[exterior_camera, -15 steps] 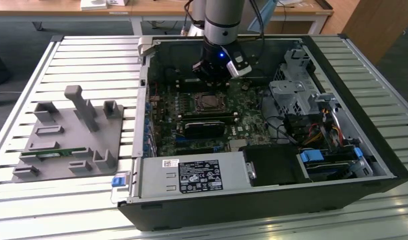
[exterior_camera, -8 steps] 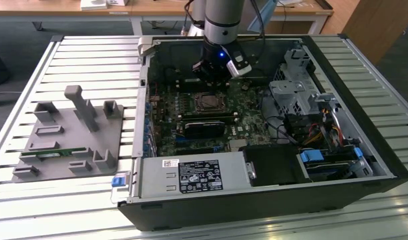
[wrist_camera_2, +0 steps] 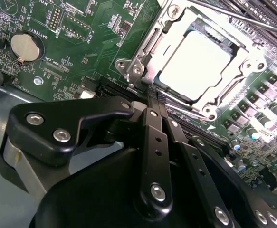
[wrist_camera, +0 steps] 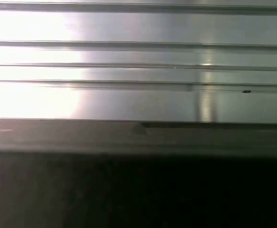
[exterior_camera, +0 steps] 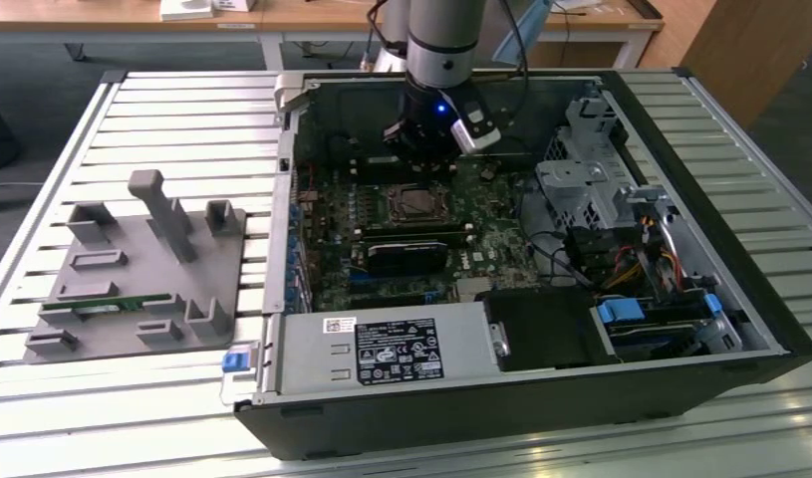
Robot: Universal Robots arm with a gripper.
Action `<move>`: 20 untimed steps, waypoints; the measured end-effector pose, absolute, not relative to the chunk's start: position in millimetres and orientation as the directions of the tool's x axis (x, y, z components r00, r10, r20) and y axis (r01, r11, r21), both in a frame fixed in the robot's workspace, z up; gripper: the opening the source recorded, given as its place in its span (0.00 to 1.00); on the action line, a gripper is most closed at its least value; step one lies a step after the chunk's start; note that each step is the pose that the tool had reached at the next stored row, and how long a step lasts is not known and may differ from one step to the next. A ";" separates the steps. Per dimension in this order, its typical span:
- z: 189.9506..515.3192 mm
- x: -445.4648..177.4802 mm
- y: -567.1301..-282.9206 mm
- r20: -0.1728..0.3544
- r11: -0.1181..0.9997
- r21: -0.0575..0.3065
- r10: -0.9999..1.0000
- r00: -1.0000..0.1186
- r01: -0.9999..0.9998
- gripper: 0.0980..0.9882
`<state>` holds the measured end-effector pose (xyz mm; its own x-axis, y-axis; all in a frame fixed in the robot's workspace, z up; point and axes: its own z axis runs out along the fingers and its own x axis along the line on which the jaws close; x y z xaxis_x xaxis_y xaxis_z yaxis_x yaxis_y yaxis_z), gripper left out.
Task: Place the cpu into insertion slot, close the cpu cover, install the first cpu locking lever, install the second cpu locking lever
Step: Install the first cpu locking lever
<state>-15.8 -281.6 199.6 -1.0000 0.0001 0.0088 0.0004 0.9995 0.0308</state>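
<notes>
A: Where is the cpu [wrist_camera_2: 201,64]?

B: In the second wrist view it lies flat in the slot [wrist_camera_2: 195,102], its pale metal top showing through the window of the cover [wrist_camera_2: 150,45]. The cover looks folded down over it, so the chip seems seated.

A: And the gripper [wrist_camera_2: 153,97]?

B: Its black fingers [wrist_camera_2: 152,137] are pressed together with nothing between them, and their tips sit right at the socket's edge, near a corner of the cover. Closed like that they make one narrow tip, which I take to be for pushing on a thin part such as a lever rather than for grasping.

A: Are the levers latched?

B: I cannot tell. Thin metal rods [wrist_camera_2: 233,16] run beside the socket, but their ends are hard to read.

A: And from outside?

B: In the exterior view the arm [exterior_camera: 445,40] reaches down into the open case [exterior_camera: 512,398], with the gripper hanging over the board [exterior_camera: 512,259] just beyond the socket.
</notes>
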 end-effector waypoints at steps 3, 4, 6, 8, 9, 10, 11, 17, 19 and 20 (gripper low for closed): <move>200.9 -15.8 -281.6 0.009 1.000 0.031 0.000 -1.000 0.000 0.01; 201.1 -15.7 -281.5 0.009 1.000 0.031 0.000 -1.000 0.000 0.01; 201.2 -15.7 -281.6 0.008 1.000 0.030 0.000 -1.000 0.000 0.01; 201.2 -15.8 -281.6 0.009 1.000 0.022 0.000 -1.000 0.001 0.01; 200.9 -15.8 -281.6 0.009 1.000 0.018 0.000 -1.000 0.000 0.01; 200.5 -15.8 -281.6 0.009 1.000 0.013 0.000 -1.000 0.000 0.01; 200.2 -15.8 -281.6 0.009 1.000 0.009 0.000 -1.000 0.000 0.01; 197.8 -15.8 -281.4 0.009 1.000 -0.007 0.000 -1.000 0.000 0.01; 197.5 -15.8 -281.5 0.009 1.000 -0.007 0.000 -1.000 0.000 0.01; 197.4 -15.8 -281.4 0.009 1.000 -0.006 0.000 -1.000 0.000 0.01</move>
<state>-15.8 -281.4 197.4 -1.0000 0.0003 0.0088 0.0002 1.0000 -0.0055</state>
